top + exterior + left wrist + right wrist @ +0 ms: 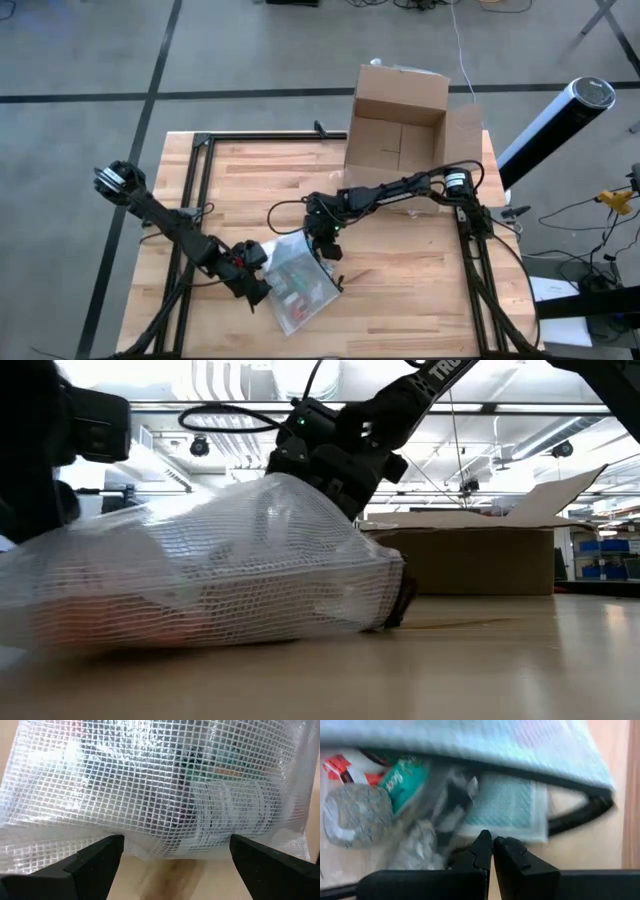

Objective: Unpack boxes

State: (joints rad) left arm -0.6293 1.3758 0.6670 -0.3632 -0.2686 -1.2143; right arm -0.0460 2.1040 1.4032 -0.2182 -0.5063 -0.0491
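Near the front edge of the desk point(420, 300), about midway along it, lies a translucent mesh pouch point(298, 278) with small packaged goods showing through it. Both arms are at it. The left gripper point(252, 280) sits at the pouch's left side with its jaws spread wide, both fingers over the same edge of the pouch and not yet closed on anything. The right gripper point(325, 243) is pressed to the pouch's upper corner with its fingers point(492, 855) brought fully together; from the low view it seems to pinch a fold of the mesh, lifting that end (I cannot be sure how much material it has).

At the desk's back edge, overhanging it toward the right, stands the cardboard box point(400, 125), flaps open, its inside looking bare from above. So the unpacking seems mostly done, and the step in hand is dealing with the pouch.

To do it well, I would have the left gripper close slowly on the pouch's rim only, not on the contents, while the right holds steady, since slack mesh slips easily and a jerk could drag the whole pouch off the front edge.
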